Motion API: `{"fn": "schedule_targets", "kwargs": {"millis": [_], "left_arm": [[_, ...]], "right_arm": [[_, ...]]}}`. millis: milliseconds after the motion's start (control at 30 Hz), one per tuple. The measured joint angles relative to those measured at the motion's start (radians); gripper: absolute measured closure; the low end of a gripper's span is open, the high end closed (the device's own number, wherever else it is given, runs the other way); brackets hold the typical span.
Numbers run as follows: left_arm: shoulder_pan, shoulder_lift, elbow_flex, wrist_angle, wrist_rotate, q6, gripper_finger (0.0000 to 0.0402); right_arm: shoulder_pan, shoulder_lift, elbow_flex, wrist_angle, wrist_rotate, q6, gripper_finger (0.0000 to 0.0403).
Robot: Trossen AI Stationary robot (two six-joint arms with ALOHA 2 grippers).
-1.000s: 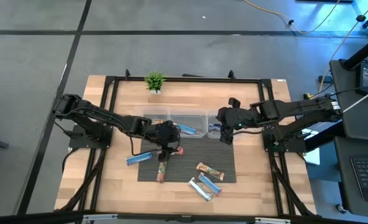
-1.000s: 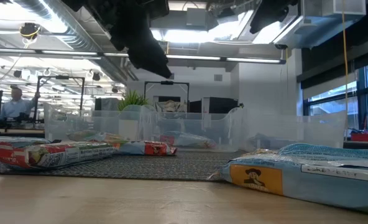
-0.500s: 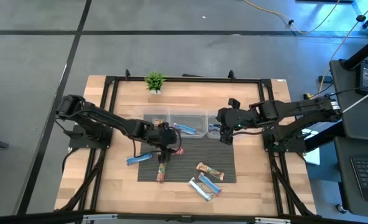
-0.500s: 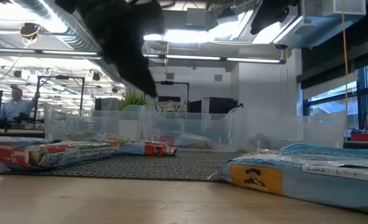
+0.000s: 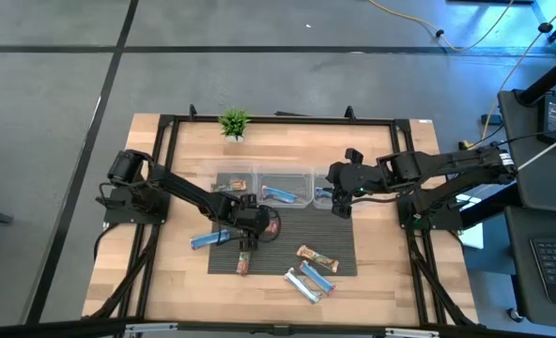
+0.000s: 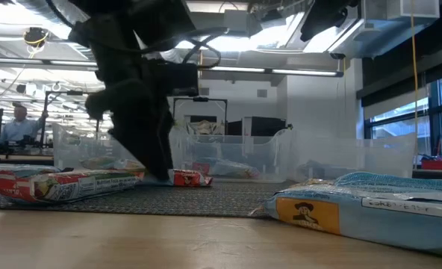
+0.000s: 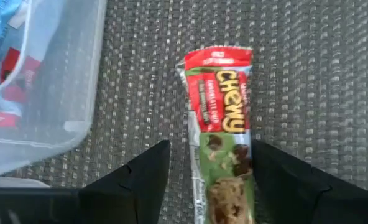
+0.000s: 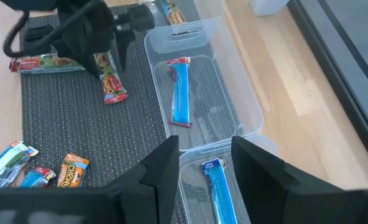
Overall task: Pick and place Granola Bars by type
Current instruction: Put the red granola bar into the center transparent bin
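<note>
My left gripper is open and low over the dark mat, with one finger on each side of a red and green granola bar that lies flat there. The high view shows this gripper by that bar. Whether a finger touches the bar, I cannot tell. My right gripper hangs open above the clear bins, touching nothing. A blue bar lies in the middle bin and another blue bar in the right bin. On the mat lie a brown and red bar and a blue bar.
Three clear bins stand in a row at the mat's far edge. Three more bars lie grouped at the mat's near right corner. A small green plant stands at the table's far edge. A black frame rims the table.
My left gripper has come almost straight down and now sits low on the mat around the red and green bar. The bar has stayed where it was. The right arm has kept still.
</note>
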Motion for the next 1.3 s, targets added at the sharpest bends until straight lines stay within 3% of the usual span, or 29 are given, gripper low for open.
{"fn": "schedule_targets", "kwargs": {"millis": [667,1167,1300], "left_arm": [[0.002,0.014,0.001,-0.001,0.064,0.092,0.0324],[0.036,-0.133,-0.002,-0.019,0.065,0.103,0.0336],[0.062,-0.206,-0.002,0.033,0.015,0.106,0.0336]], "right_arm": [[0.0,0.0,0.0,0.0,0.0,0.001,0.0253],[0.0,0.0,0.0,0.0,0.0,0.0,0.0253],[0.0,0.0,0.0,0.0,0.0,0.0,0.0253]]}}
